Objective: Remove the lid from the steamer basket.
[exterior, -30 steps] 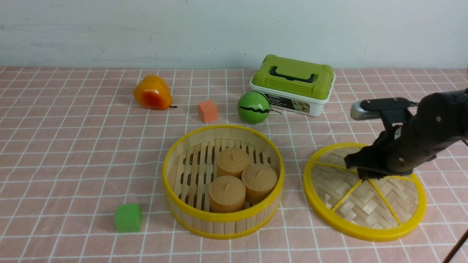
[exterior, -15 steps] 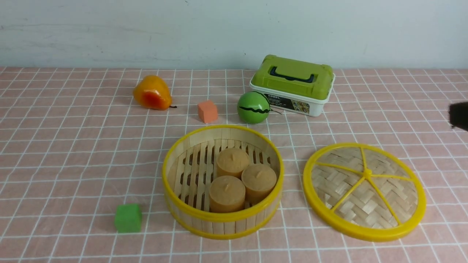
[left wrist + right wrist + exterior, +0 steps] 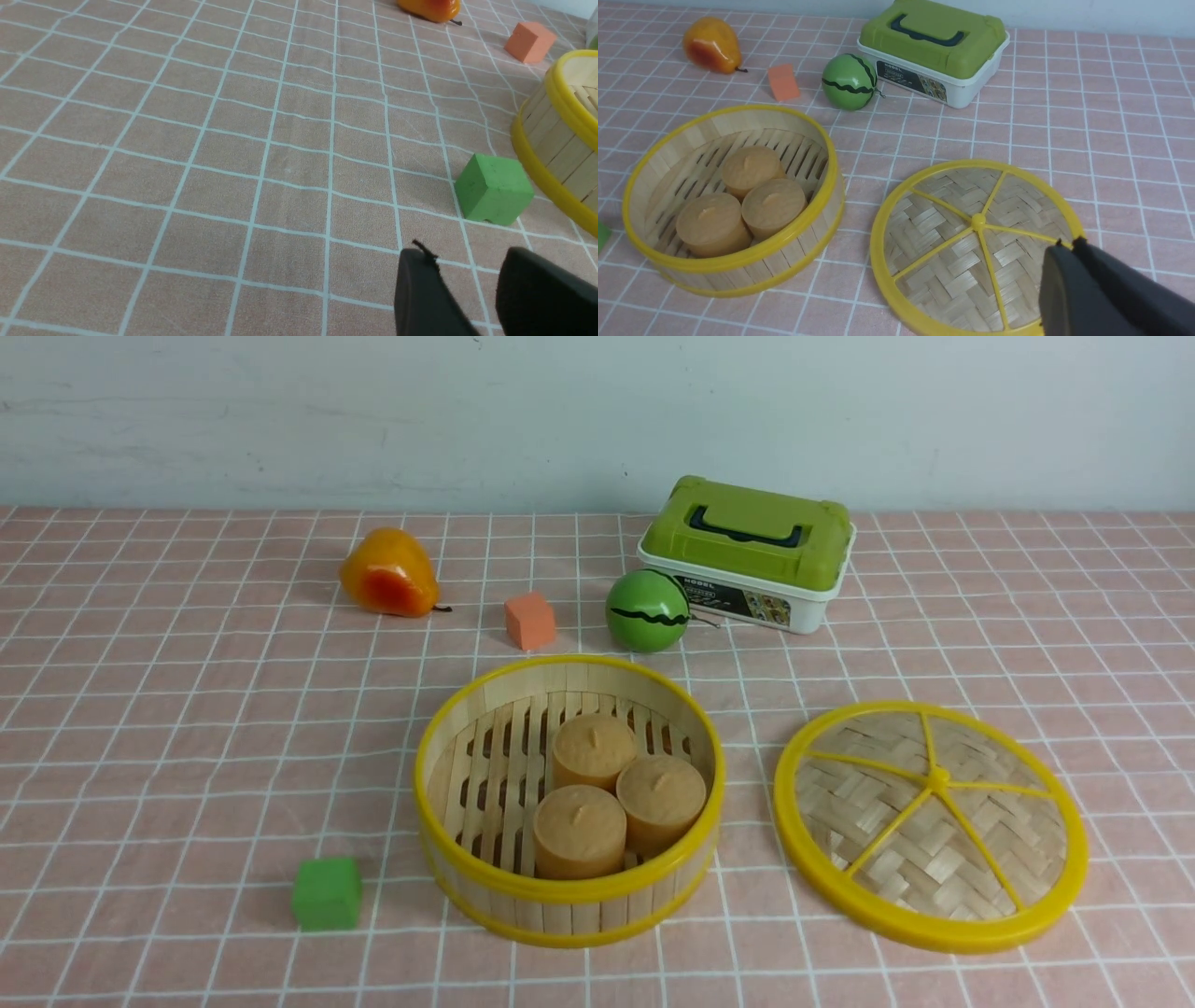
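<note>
The lid (image 3: pixel 878 812) lies flat on the tablecloth to the right of the steamer basket (image 3: pixel 569 896), apart from it. The basket is uncovered and holds three tan cylinders (image 3: pixel 607 793). Neither arm shows in the front view. In the right wrist view, my right gripper (image 3: pixel 1068 243) is shut and empty, seen over the near edge of the lid (image 3: pixel 943 233), with the basket (image 3: pixel 738 259) beyond. In the left wrist view, my left gripper (image 3: pixel 462 256) is open and empty above the cloth, near a green cube (image 3: pixel 493 189) and the basket's wall (image 3: pixel 556 135).
A white box with a green lid (image 3: pixel 747 546) stands at the back. A green striped ball (image 3: pixel 647 609), an orange cube (image 3: pixel 530 620) and an orange pear (image 3: pixel 387 572) lie behind the basket. The green cube (image 3: pixel 327 892) sits at the front left.
One second ago my right gripper was over the lid's centre. It has drawn back to the right, out of the front view. The lid stays on the cloth.
</note>
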`<state>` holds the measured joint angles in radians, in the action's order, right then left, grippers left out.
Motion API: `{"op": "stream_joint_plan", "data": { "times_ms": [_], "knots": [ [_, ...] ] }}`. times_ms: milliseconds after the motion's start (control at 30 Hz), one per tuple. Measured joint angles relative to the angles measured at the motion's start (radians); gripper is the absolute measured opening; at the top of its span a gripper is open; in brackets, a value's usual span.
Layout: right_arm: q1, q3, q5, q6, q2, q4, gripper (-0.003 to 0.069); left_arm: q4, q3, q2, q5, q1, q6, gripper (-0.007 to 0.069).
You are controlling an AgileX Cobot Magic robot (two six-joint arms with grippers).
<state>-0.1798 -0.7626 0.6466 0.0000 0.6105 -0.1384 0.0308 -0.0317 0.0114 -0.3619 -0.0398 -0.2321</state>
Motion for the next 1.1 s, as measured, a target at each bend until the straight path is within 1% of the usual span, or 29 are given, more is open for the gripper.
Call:
{"op": "stream_joint_plan", "data": {
  "times_ms": [200, 233, 333, 400, 533, 600, 667, 833, 933, 967, 1000, 1100],
  "knots": [
    [0.0, 0.004, 0.002, 0.0, 0.0, 0.019, -0.0018, 0.0, 0.0, 0.0, 0.0, 0.0, 0.0, 0.0239],
    [0.0, 0.005, -0.003, 0.0, -0.001, 0.037, -0.0016, 0.0, 0.0, 0.0, 0.0, 0.0, 0.0, 0.0239],
    [0.0, 0.005, -0.047, 0.0, -0.001, 0.06, -0.0013, 0.0, 0.0, 0.0, 0.0, 0.0, 0.0, 0.0239],
    [0.0, 0.005, -0.117, 0.0, -0.001, 0.063, -0.0012, 0.0, 0.0, 0.0, 0.0, 0.0, 0.0, 0.0239],
    [0.0, 0.005, -0.222, 0.0, -0.001, 0.008, -0.0008, 0.0, 0.0, 0.0, 0.0, 0.0, 0.0, 0.0239],
    [0.0, 0.016, -0.267, 0.0, -0.001, -0.064, -0.0007, 0.0, 0.0, 0.0, 0.0, 0.0, 0.0, 0.0239],
    [0.0, 0.046, -0.287, 0.0, -0.023, -0.076, -0.0007, 0.0, 0.0, 0.0, 0.0, 0.0, 0.0, 0.0239],
    [0.0, 0.147, -0.287, 0.0, -0.121, 0.066, -0.0006, 0.0, 0.0, 0.0, 0.0, 0.0, 0.0, 0.0239],
    [0.006, 0.272, -0.289, 0.0, -0.252, 0.2, -0.0004, 0.0, 0.0, 0.0, 0.0, 0.0, 0.0, 0.0239],
    [0.008, 0.28, -0.289, 0.0, -0.26, 0.211, -0.0004, 0.0, 0.0, 0.0, 0.0, 0.0, 0.0, 0.0239],
    [0.026, 0.35, -0.289, 0.0, -0.332, 0.241, -0.0004, 0.0, 0.0, 0.0, 0.0, 0.0, 0.0, 0.0239],
    [0.06, 0.458, -0.288, 0.0, -0.424, 0.252, -0.0004, 0.0, 0.0, 0.0, 0.0, 0.0, 0.0, 0.0239]
  ]
}}
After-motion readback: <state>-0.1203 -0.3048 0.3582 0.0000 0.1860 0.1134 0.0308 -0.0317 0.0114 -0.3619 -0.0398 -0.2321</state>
